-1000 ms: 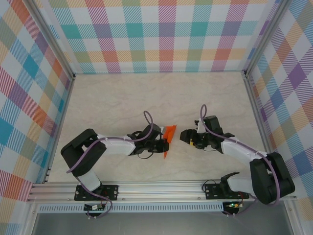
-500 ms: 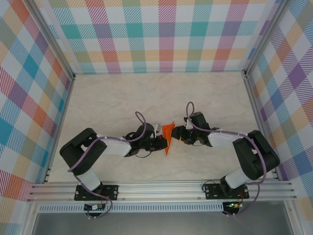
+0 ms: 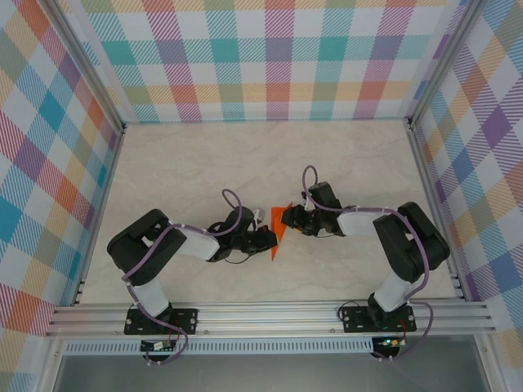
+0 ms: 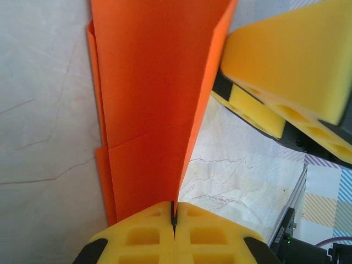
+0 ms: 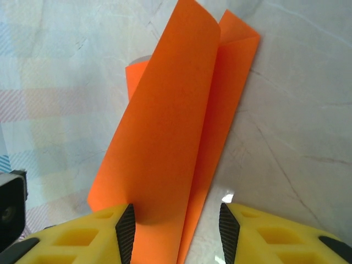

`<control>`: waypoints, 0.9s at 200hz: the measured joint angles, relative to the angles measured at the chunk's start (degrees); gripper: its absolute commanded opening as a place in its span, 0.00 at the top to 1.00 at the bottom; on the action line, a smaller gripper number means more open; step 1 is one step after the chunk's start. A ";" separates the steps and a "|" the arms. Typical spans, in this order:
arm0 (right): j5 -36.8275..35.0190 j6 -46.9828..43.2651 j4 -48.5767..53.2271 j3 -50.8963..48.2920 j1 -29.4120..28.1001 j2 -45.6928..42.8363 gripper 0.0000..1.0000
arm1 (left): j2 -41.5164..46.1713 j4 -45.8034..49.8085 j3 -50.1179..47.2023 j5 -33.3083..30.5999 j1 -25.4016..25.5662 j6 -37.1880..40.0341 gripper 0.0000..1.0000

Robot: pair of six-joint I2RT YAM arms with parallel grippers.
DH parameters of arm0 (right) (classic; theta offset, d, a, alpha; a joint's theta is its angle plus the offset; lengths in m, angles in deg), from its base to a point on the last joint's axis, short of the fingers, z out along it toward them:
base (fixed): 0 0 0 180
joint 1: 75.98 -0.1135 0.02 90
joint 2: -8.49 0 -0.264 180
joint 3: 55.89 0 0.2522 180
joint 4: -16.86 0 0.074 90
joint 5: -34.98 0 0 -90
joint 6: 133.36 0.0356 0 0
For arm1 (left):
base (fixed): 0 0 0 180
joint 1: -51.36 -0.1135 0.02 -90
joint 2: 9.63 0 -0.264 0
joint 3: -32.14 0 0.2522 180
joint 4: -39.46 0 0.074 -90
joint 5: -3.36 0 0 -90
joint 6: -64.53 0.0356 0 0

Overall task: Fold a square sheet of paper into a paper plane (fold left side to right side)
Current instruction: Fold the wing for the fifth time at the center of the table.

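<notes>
Pinching tight, the left gripper (image 4: 174, 213) has its yellow pads (image 4: 144, 235) pressed together on the near edge of the folded orange sheet of paper (image 4: 154, 99). The sheet runs straight ahead of it over the marbled table (image 3: 204, 163), one flap standing up. Facing it, the right gripper (image 5: 176, 220) holds its fingers (image 5: 275, 234) spread, with the sheet's end between them.

The paper (image 3: 280, 222) lies near the middle of the table (image 3: 204, 163), between the two grippers. The left gripper (image 3: 266, 238) is just left of it and slightly nearer, pinching a raised flap. The right gripper (image 3: 296, 222) is just right of it, its fingers apart, with the paper reaching in between them. Under the flap, other layers rest flat on the table.
</notes>
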 measured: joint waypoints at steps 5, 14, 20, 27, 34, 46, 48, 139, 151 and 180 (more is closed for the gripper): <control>-0.04 0.00 0.04 0.24 0.00 0.17 0.54 | -0.02 -0.22 0.00 0.00 0.00 0.00 1.00; -0.09 0.17 0.24 0.74 -0.04 0.59 0.54 | -0.09 -0.46 0.00 -0.02 -0.02 -0.02 1.00; -0.13 0.22 0.52 1.09 -0.13 0.87 0.54 | -0.20 -0.61 -0.02 0.02 -0.04 -0.09 1.00; -0.26 0.37 1.18 1.49 -0.15 0.98 0.54 | -0.33 -0.68 -0.04 0.00 -0.09 -0.22 1.00; -0.44 0.42 1.64 1.90 -0.22 1.20 0.54 | -0.46 -0.76 -0.07 0.02 -0.11 -0.44 1.00; -0.72 0.61 2.84 2.60 -0.31 1.38 0.55 | -0.57 -1.31 -0.22 0.11 -0.15 -0.70 1.00; -0.74 0.63 2.99 2.69 -0.31 1.42 0.55 | -0.59 -1.38 -0.22 0.22 -0.17 -0.81 1.00; -1.92 1.68 6.97 5.11 -0.63 2.47 0.56 | -0.55 -1.44 -0.24 0.44 -0.57 -1.16 0.80; -1.97 1.68 7.02 5.11 -0.63 2.47 0.56 | -0.22 -1.05 -0.24 0.44 -0.72 -0.98 0.77; -1.99 1.68 7.02 5.11 -0.63 2.49 0.57 | 1.68 0.13 -0.24 0.70 -1.31 -0.98 0.67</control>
